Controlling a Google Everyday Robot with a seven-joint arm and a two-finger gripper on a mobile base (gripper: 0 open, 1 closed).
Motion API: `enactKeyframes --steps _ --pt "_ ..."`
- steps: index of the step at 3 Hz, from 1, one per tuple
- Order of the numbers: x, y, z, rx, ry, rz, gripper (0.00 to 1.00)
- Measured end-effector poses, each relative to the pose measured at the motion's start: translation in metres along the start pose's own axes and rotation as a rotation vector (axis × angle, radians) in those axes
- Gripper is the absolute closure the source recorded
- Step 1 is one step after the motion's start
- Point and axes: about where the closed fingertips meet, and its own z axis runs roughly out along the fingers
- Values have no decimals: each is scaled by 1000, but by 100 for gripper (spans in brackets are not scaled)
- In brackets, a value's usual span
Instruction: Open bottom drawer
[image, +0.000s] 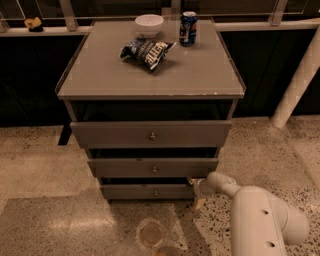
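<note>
Grey fronts are stacking three high on one cabinet, each carrying one small round knob, three knobs in all, and a dark gap is showing above each front. One white arm is reaching in from the lower right, low over the speckled floor, and is ending in one gripper with two pale fingers. The fingers are standing spread wide, one tip pointing up and the other down toward the floor, and nothing is sitting visibly clamped between them. The bottom drawer, the narrowest of the three fronts, is lying just left of the fingers, its right end right beside them; whether they are touching it I cannot tell. Its knob is sitting further left of the fingers, apart from them. The middle drawer is hanging directly above and left of the upper finger, and the top drawer is sitting higher still. Well above the fingers, on the cabinet's top, three things are resting: one white bowl, one blue can standing upright right of the bowl, and one crumpled snack bag lying nearer the front than both.
</note>
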Motion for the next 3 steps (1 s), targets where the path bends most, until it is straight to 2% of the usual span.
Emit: enactKeyframes --steps 1,2,3 --pt "1 3 11 -17 9 3 0" --pt "4 9 41 -50 24 18 0" --pt "4 9 41 -50 24 18 0"
